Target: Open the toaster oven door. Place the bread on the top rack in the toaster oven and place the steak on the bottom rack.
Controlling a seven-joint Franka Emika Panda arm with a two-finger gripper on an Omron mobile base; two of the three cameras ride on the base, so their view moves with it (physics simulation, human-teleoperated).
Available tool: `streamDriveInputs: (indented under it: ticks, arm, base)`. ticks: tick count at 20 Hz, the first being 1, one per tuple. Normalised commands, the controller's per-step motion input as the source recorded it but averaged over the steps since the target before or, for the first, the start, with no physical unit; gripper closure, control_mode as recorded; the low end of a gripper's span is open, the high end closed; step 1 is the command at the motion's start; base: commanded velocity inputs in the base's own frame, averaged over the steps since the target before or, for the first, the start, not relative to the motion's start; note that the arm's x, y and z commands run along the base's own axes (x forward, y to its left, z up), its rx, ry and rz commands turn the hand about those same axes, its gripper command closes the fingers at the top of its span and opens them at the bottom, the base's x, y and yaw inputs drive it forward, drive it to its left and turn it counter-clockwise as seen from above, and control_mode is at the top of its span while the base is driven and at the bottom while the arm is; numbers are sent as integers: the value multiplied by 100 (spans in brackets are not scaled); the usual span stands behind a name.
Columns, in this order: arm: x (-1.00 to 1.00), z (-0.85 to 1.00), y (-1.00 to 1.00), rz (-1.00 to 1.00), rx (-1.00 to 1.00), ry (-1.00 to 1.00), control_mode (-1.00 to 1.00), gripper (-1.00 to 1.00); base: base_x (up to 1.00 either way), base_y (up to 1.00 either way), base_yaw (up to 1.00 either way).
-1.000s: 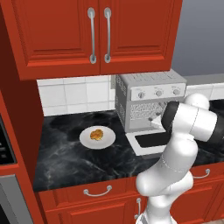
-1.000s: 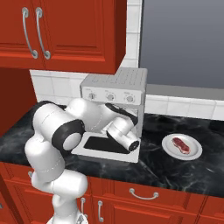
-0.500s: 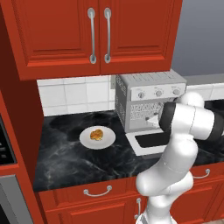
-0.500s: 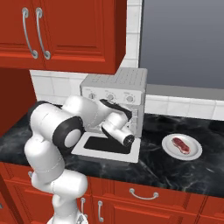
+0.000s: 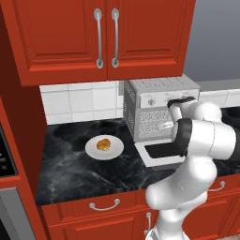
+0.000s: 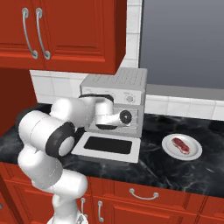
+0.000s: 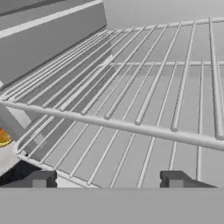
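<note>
Gripper [image 7: 107,179] jaws standing apart, facing wire rack [image 7: 144,96] | toaster oven door [image 6: 107,146] lying open | steak [image 6: 181,145] sitting at 3 o'clock of toaster oven [image 6: 118,89]

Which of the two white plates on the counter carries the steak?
The plate to the right of the toaster oven holds the red steak; the plate on its left holds the golden-brown bread.

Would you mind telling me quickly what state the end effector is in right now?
End effector: open, holding nothing, its tips apart just in front of a wire rack inside the toaster oven.
</note>
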Motion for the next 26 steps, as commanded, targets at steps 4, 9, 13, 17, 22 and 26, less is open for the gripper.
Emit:
streamDriveInputs:
  ticks: [4,9,13,17,22,26]
  arm:
    - [-100,-51,-9,0,-6,46,-100,-100]
    - [-100,-51,-4,0,-6,45,-100,-100]
    - [-87,-12,0,0,-3,32,-100,-100]
    - [-22,99,0,0,-1,0,-100,-100]
    - [-48,53,-2,0,-8,-3,-100,-100]
    - [-54,-2,-18,-7,-22,-3,-100,-100]
  base:
    - [0,0,0]
    - [0,0,0]
    - [0,0,0]
    - [0,0,0]
    - [0,0,0]
    - [0,0,0]
